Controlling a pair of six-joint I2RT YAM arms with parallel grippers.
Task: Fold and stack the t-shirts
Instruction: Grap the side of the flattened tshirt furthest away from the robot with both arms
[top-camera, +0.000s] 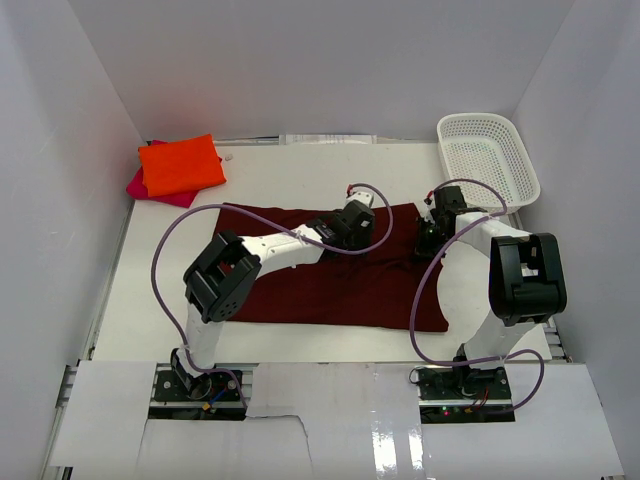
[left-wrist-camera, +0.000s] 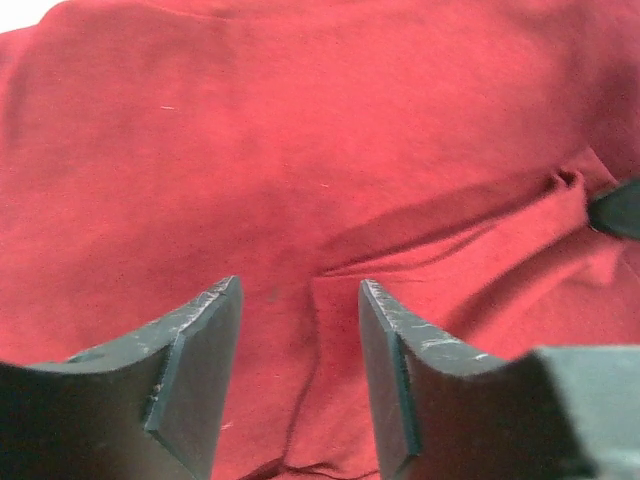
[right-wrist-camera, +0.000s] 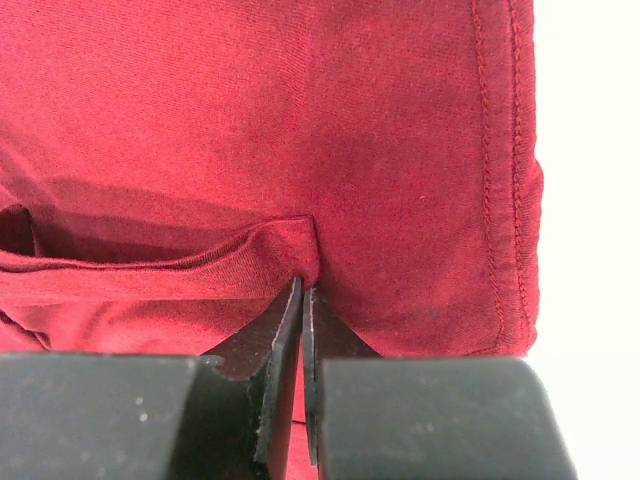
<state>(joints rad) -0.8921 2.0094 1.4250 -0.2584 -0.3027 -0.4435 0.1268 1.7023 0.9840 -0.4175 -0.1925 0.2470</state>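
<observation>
Maroon t-shirt (top-camera: 340, 290) lies spread across the table (top-camera: 300, 175), both arms on it! Right gripper (right-wrist-camera: 303, 292) is clamped on a raised fold near the stitched hem; left gripper (left-wrist-camera: 300, 300) hovers, jaws apart, over a crease. Orange t-shirt (top-camera: 180, 165) sits folded on the magenta t-shirt (top-camera: 138, 184), far-left corner.

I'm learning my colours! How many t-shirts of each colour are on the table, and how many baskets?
dark red t-shirt: 1
orange t-shirt: 1
pink t-shirt: 1, mostly hidden under the orange one
white basket: 1
Total: 4 things, 3 t-shirts and 1 basket
</observation>
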